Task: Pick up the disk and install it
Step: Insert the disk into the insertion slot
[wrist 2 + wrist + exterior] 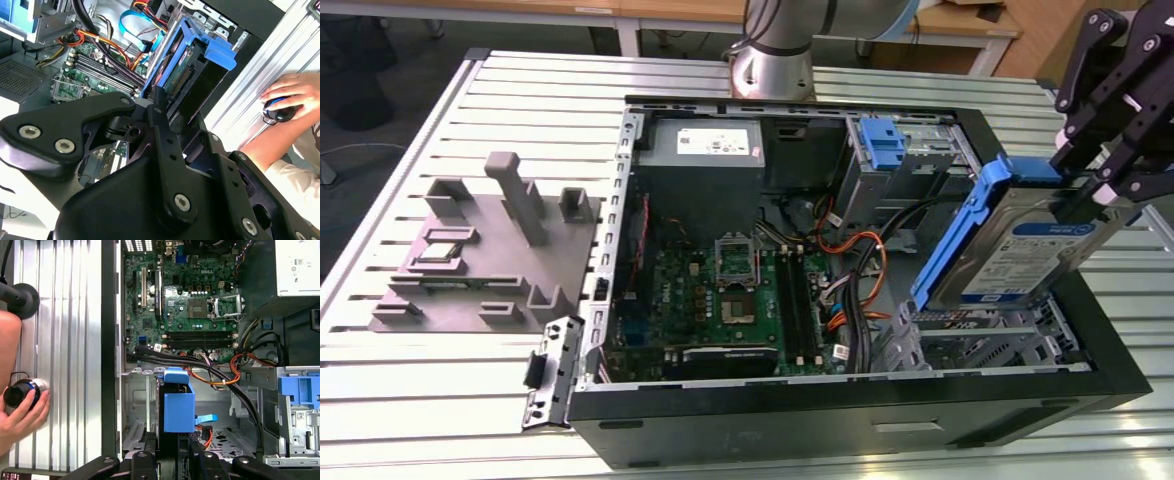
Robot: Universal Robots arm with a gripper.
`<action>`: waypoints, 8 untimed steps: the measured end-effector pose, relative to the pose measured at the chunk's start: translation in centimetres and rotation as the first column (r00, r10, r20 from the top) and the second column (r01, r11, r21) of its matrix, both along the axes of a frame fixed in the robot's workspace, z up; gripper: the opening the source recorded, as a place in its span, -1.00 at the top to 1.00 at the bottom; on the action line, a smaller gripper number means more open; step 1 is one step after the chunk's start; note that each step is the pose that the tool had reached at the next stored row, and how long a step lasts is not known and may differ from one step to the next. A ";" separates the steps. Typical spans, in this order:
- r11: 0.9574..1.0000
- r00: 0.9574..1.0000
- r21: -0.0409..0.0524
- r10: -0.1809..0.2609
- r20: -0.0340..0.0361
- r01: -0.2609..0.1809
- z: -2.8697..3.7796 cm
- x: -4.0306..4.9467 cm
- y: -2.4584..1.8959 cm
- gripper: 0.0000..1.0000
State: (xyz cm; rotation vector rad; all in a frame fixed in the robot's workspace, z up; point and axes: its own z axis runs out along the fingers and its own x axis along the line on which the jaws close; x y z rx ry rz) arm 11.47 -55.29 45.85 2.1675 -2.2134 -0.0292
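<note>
Closest in the exterior view stood an open black computer case (pixel 854 425) with its motherboard (pixel 720 290) exposed, on a slatted aluminium table (pixel 440 400). At the exterior view's right, the gripper (pixel 1098 195) pinched the disk (pixel 1014 245) by its upper end. The disk was a silver-grey drive with a white-and-blue label in a blue carrier, tilted, with its lower end over the case's interior.

In the second wrist view, the gripper (pixel 172 110) clamped the disk (pixel 200 55) edge-on, showing its blue frame and dark underside. Beyond, a person's hand (pixel 292 92) lay on the table.

In the first wrist view, the disk (pixel 178 407) appeared end-on as a blue block above the case's metal bay, and the person's hand (pixel 22 415) held a dark knob (pixel 20 392).
</note>
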 end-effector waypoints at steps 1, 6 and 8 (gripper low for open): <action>1.000 1.000 0.000 0.000 0.000 0.000 -0.03 0.00 -0.02 0.30; 1.000 1.000 0.000 0.000 0.000 0.000 -0.26 0.00 -0.11 0.30; 1.000 1.000 0.000 0.000 0.000 0.000 -0.29 0.00 -0.21 0.30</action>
